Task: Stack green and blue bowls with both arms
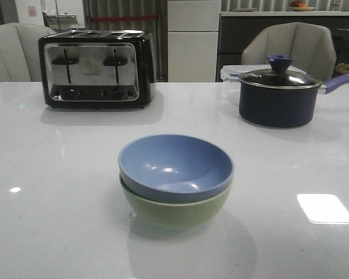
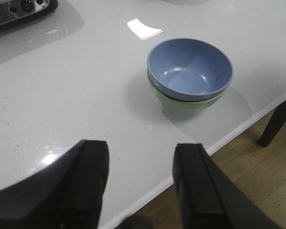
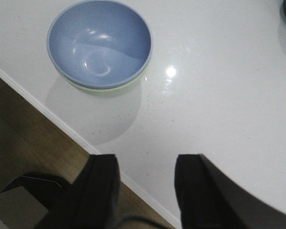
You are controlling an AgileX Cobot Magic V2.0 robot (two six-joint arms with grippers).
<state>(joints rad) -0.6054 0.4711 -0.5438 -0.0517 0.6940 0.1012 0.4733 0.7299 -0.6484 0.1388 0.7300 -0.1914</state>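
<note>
The dusty blue bowl sits nested inside the pale green bowl at the middle front of the white table. The stack also shows in the left wrist view, blue bowl over green bowl, and in the right wrist view, blue bowl with a thin green rim under it. My left gripper is open and empty, back over the table's front edge. My right gripper is open and empty, also over the front edge. Neither arm shows in the front view.
A chrome and black toaster stands at the back left. A dark navy lidded saucepan with a purple handle stands at the back right. Chairs stand behind the table. The table's front edge and wooden floor lie under both grippers.
</note>
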